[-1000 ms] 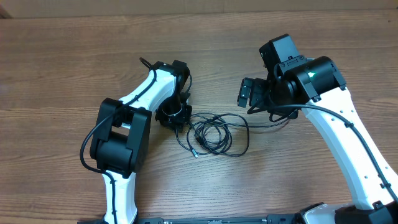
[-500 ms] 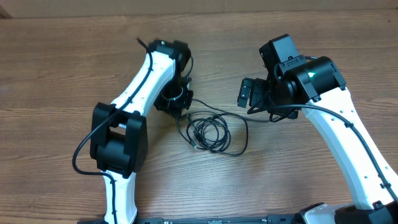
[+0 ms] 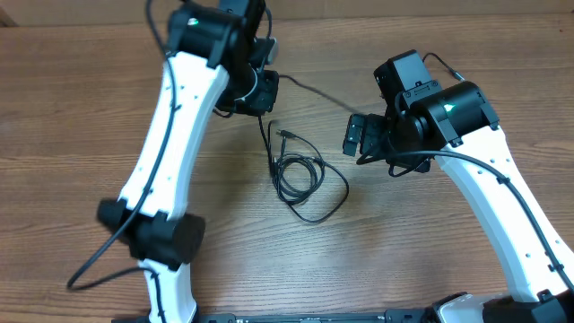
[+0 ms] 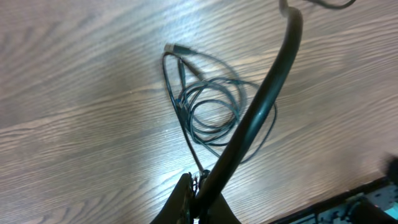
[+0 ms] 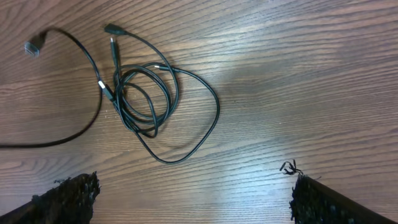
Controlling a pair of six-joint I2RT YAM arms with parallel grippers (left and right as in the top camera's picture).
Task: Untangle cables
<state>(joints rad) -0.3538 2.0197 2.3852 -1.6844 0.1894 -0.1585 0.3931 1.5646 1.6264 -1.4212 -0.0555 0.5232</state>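
Thin black cables lie in a loose tangled coil [image 3: 300,175] on the wooden table between the arms. The coil also shows in the left wrist view [image 4: 214,109] and the right wrist view [image 5: 146,102]. My left gripper [image 3: 260,90] is at the far side, shut on a cable [image 4: 273,68]. From it one strand [image 3: 314,91] stretches right toward the right arm, and another drops down to the coil. My right gripper [image 3: 356,135] is open and empty, right of the coil, its fingers [image 5: 65,196] spread wide. A loose plug [image 5: 32,46] lies apart from the coil.
A short plug end [image 3: 285,135] sticks out at the coil's top. The bare wooden table [image 3: 81,117] surrounds the cables. Its far edge [image 3: 502,13] runs along the top of the overhead view.
My left arm has swung up and away toward the far edge with a cable in its grip. The coil has been pulled longer and shifted. The right arm has not moved.
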